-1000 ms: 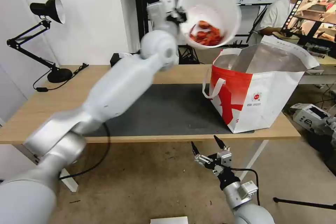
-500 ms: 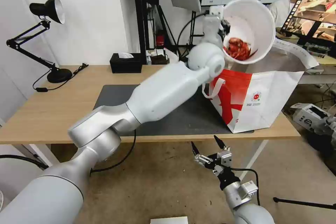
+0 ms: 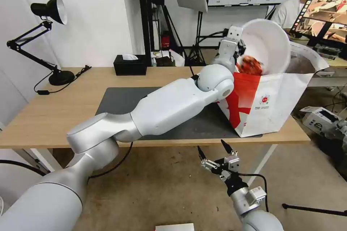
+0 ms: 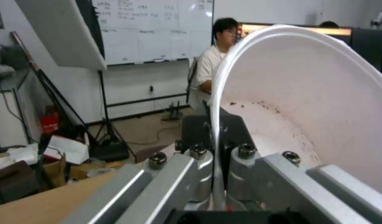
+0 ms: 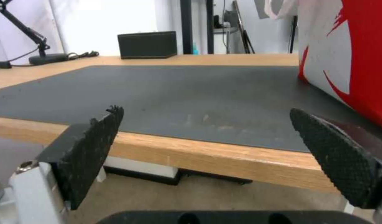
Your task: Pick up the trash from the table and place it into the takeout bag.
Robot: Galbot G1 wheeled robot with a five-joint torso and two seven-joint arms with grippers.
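Your left pincer (image 3: pixel 239 51) is pinching the rim of the white round bowl (image 3: pixel 269 43) of red crayfish shells (image 3: pixel 250 65), with the left arm stretched out across the large dark grey rectangular mat (image 3: pixel 123 100). The bowl is tipped steeply on its side, its lower part sunk into the open mouth of the large red-and-white takeout bag (image 3: pixel 267 103), and the shells are heaped against the lowest part of the bowl, level with the bag's top edge. In your left wrist view the rim (image 4: pixel 218 124) runs straight down between the two metal jaws, which press on it from both sides. The bag stands upright at the right end of the long light-wood tabletop (image 3: pixel 47 113). Your right pincer (image 3: pixel 216 150) is held level in front of the tabletop's front edge, near the bag, its two black textured pads (image 5: pixel 93 140) spread wide with nothing between them
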